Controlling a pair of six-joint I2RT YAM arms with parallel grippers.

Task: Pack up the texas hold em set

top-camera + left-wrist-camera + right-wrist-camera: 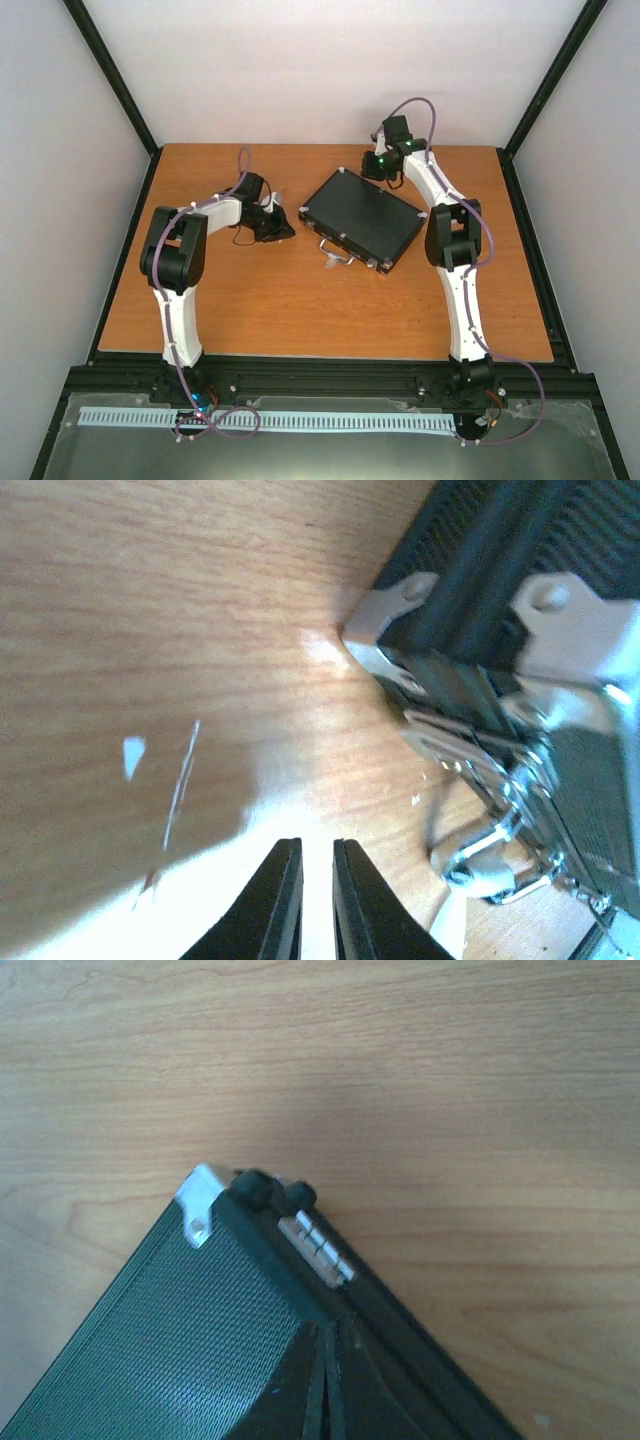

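We list: one case [362, 218], closed, flat mid-table [300, 300], set at an angle. Left gripper [317, 905], jaws slightly apart, empty, near its left corner. Right gripper [328, 1390], jaws together, over its far edge.

The closed case [362, 218] blocks the middle of the table [250, 310]; the bare wood in front is passable. The right gripper [326, 1345] apparently sits over its far corner, obstructing that approach.
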